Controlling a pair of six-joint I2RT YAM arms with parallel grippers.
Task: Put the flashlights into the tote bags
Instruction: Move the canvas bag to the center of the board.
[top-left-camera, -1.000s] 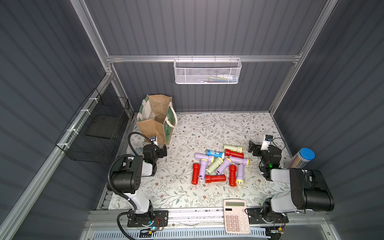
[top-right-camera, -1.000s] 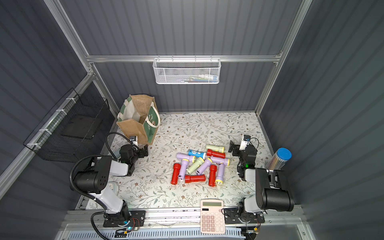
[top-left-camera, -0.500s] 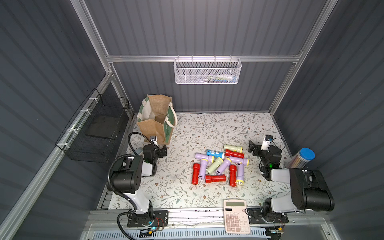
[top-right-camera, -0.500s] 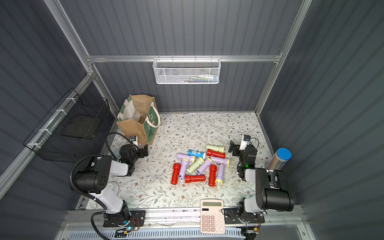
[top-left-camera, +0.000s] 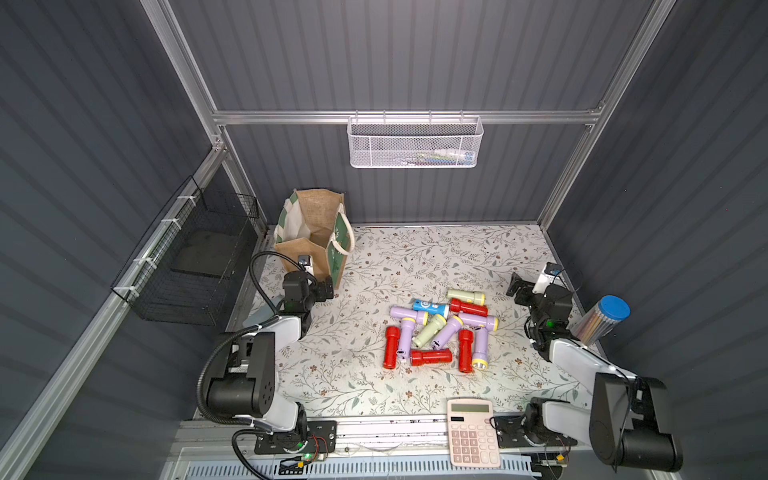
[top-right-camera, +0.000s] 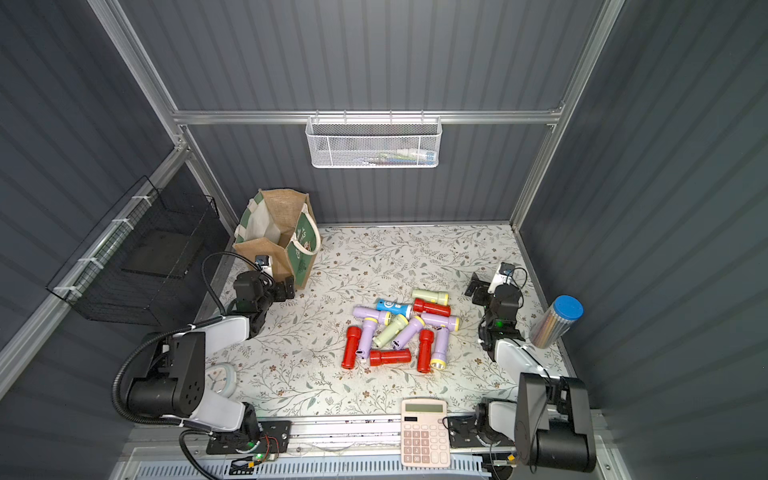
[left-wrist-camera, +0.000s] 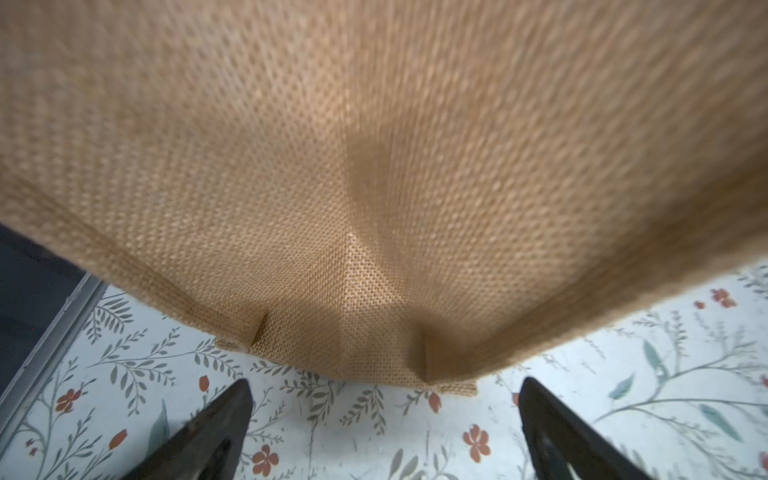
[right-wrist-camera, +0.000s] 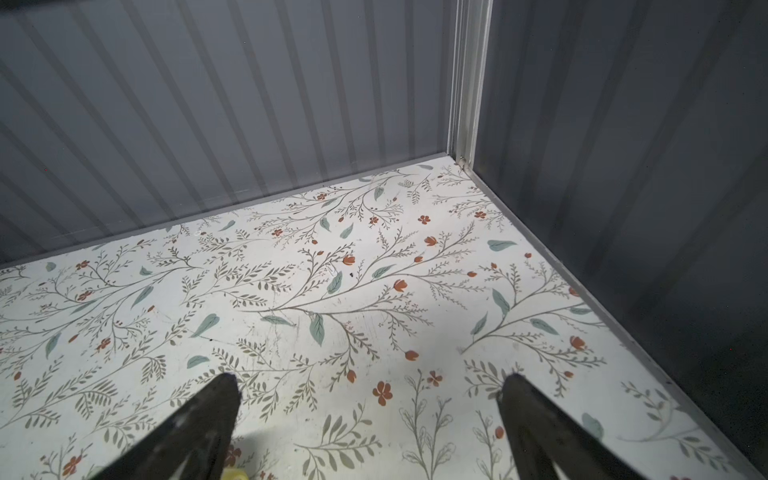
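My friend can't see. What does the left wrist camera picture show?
A tan woven tote bag fills most of the picture, standing on a flowery table. The left claw is open just before it, holding nothing.

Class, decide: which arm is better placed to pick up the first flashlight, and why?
Right, probably. The right tool stands open near the flashlights; the left tool faces the tote bag, farther off.

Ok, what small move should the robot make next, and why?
Probably turn the right gripper toward the pale green flashlight, the one in the pile nearest to it. That gripper is open, empty and facing the back wall, while the flashlights lie heaped on the table and the bag stands open beside the left gripper.
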